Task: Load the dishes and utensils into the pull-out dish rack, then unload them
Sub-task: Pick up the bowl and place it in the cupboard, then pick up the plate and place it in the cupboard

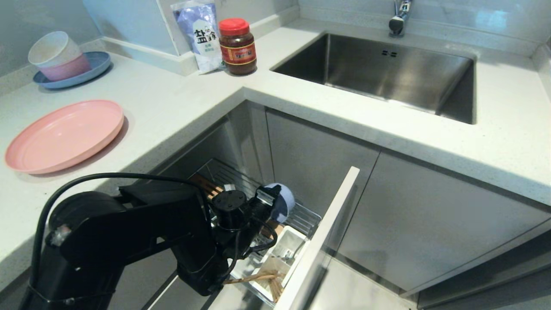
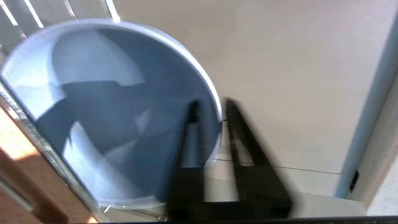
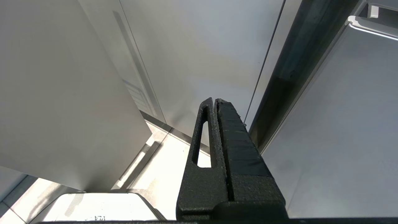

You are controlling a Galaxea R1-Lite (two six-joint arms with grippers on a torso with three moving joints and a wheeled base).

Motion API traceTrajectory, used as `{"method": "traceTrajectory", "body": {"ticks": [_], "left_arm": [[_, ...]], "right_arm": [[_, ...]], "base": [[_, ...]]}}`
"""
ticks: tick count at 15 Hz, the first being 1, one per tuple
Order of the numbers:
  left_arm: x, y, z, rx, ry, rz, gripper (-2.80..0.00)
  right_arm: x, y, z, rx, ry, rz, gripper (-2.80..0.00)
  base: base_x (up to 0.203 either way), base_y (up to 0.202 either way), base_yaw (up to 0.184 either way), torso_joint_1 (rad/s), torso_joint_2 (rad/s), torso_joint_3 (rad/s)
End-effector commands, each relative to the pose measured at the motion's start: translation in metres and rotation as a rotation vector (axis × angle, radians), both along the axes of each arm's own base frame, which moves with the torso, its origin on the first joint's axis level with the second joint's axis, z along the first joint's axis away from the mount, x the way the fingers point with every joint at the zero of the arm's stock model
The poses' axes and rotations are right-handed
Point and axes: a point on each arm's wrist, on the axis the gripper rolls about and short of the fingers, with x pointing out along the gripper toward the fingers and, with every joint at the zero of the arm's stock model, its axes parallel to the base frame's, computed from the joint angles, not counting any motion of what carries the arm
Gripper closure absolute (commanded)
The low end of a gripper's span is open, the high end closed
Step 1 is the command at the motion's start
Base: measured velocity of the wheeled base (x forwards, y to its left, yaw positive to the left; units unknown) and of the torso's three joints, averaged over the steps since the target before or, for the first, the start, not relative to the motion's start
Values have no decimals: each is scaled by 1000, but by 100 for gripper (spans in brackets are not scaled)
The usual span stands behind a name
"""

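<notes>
Chopsticks lie at the rack's front. Left gripper fingers straddle the bowl rim with a narrow gap; bowl stands in rack. Plate remains on desk, beyond rack. Right gripper closed, empty.

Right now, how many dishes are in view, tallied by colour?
Pink: 2 (plate, bowl in the stack)
Blue: 2 (plate under the stack, bowl in the rack)
Cream: 1 (bowl on top of the stack)
Total: 5
</notes>
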Motion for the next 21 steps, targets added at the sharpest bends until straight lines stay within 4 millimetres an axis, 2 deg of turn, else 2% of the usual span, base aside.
{"method": "traceTrajectory", "body": {"ticks": [1, 5, 8, 11, 16, 21], "left_arm": [[-1, 1, 2, -8, -7, -1, -280], [-3, 1, 5, -8, -10, -2, -280], [-9, 3, 20, -23, -36, -4, -280], [-17, 7, 43, -48, -79, -5, -280], [-31, 8, 72, 6, -125, -18, -280], [-42, 15, 86, 129, -69, -20, -280]], "right_arm": [[0, 0, 0, 0, -4, 1, 0], [0, 0, 0, 0, -3, 1, 0], [0, 0, 0, 0, -4, 0, 0], [0, 0, 0, 0, -4, 2, 0], [0, 0, -1, 0, -2, 0, 0], [0, 0, 0, 0, -3, 0, 0]], "base": [[0, 0, 0, 0, 0, 0], [0, 0, 0, 0, 0, 0], [0, 0, 0, 0, 0, 0], [0, 0, 0, 0, 0, 0], [0, 0, 0, 0, 0, 0], [0, 0, 0, 0, 0, 0]]}}
